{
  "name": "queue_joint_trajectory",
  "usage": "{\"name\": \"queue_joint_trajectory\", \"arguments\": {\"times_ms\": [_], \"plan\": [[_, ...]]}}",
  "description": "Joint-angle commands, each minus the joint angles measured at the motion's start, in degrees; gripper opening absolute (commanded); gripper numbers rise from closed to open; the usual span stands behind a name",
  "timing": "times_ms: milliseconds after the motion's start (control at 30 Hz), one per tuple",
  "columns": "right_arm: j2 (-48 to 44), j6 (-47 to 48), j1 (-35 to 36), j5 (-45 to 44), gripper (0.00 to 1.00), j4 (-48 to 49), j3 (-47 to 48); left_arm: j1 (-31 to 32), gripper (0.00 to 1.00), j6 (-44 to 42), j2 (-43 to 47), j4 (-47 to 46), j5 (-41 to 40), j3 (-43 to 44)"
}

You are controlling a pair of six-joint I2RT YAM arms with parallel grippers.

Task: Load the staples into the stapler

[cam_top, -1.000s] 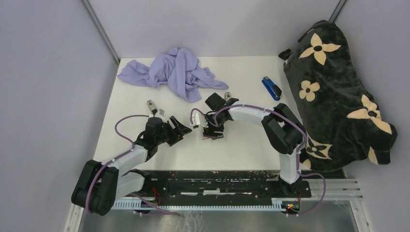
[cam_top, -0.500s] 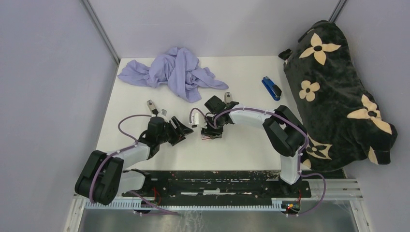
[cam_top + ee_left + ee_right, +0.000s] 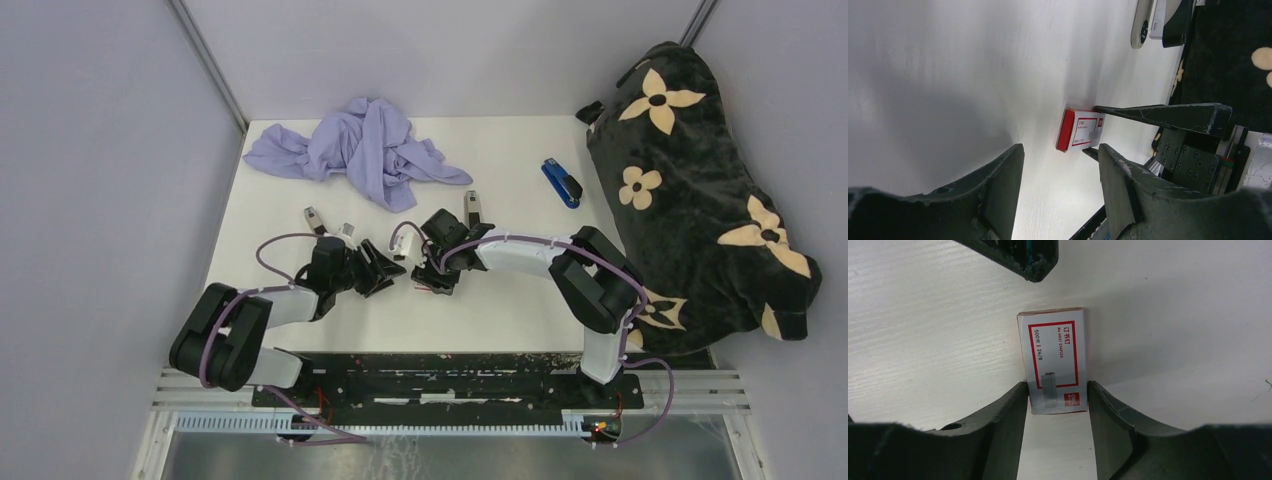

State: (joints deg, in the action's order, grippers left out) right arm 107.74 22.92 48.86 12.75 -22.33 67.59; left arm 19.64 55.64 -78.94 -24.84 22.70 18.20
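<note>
The step in hand looks like getting the staples out of their packet; nothing has gone near the stapler [image 3: 562,183] yet, which lies well apart at the far right of the tabletop [image 3: 520,300], next to a black flowered bag [image 3: 700,190].

The staple box [image 3: 1055,360] lies flat on the tabletop, red-framed label up, between the two arms. It looks closed, so the staples themselves are hidden inside. The right fingers [image 3: 1015,400] have narrowed onto one end of the box, one on each long side and seemingly touching both, so they appear to grip it, with most of its length sticking out beyond the tips.

The left fingers [image 3: 1008,170] are spread wide with nothing between them. They sit low over the tabletop, pointed at the red end of the box [image 3: 1082,135], close to it but not touching.

The next move probably calls for the right arm to keep the sleeve steady while the left fingers come in to the free end, close on it and push or draw the inner tray out. The box is light card, so too hard a squeeze could pinch the tray fast
</note>
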Motion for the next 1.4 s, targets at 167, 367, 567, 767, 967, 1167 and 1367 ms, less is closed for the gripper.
{"name": "queue_joint_trajectory", "arguments": {"times_ms": [167, 367, 567, 767, 967, 1167, 1367], "plan": [[0.8, -2.4, 0.9, 0.0, 0.55, 0.7, -2.5, 0.2, 0.51, 0.0, -5.9, -8.8, 7.0, 3.6], [2.2, 1.0, 0.9, 0.6, 0.55, -0.5, -1.0, 0.2, 0.44, -2.1, -9.4, -9.4, 10.2, 5.8], [3.0, 3.0, 0.9, 0.6, 0.53, -3.2, 0.4, 0.4, 0.41, -2.8, -12.8, -10.3, 12.4, 7.0], [3.1, 4.7, 0.9, 1.2, 0.52, -3.6, 0.1, 0.6, 0.38, -3.1, -15.6, -10.9, 14.1, 7.9], [3.9, 5.8, 0.8, 1.8, 0.53, -4.8, 1.5, 0.7, 0.35, -3.1, -16.8, -11.2, 15.3, 8.6], [4.4, 6.2, 0.9, 2.2, 0.53, -4.8, 1.7, 0.7, 0.33, -2.1, -18.6, -13.0, 16.5, 8.3], [4.4, 6.5, 0.9, 2.4, 0.53, -4.0, 1.2, 0.7, 0.31, -0.4, -20.1, -15.5, 17.4, 7.3]]}}
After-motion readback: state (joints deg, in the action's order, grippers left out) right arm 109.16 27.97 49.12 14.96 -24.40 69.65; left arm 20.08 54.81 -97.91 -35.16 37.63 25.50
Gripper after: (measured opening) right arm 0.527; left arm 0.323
